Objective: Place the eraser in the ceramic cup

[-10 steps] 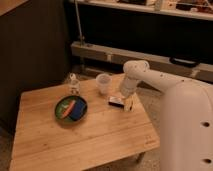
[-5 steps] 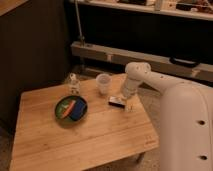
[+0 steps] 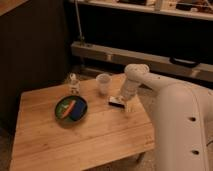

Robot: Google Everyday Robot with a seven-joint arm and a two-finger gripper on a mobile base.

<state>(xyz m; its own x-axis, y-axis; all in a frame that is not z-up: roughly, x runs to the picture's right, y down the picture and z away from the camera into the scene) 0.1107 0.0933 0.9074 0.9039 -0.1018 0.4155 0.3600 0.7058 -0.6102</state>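
Observation:
The eraser [image 3: 115, 102], a small flat block with a black top and a white base, lies on the wooden table [image 3: 75, 142] just right of the ceramic cup [image 3: 103, 83]. The cup is plain white and stands upright near the table's far edge. My gripper [image 3: 124, 100] hangs from the white arm and is down at the eraser's right end, close to or touching it. The eraser rests on the table surface about a cup's width from the cup.
A green round plate [image 3: 61, 114] holding a blue block [image 3: 76, 111] and an orange piece [image 3: 70, 106] sits left of centre. A small white figurine-like bottle [image 3: 74, 84] stands left of the cup. My white robot body [image 3: 182, 130] fills the right side. The table's right edge lies just right of the gripper.
The arm has shifted slightly right and down over the eraser. The eraser, the cup and the plate stay in place.

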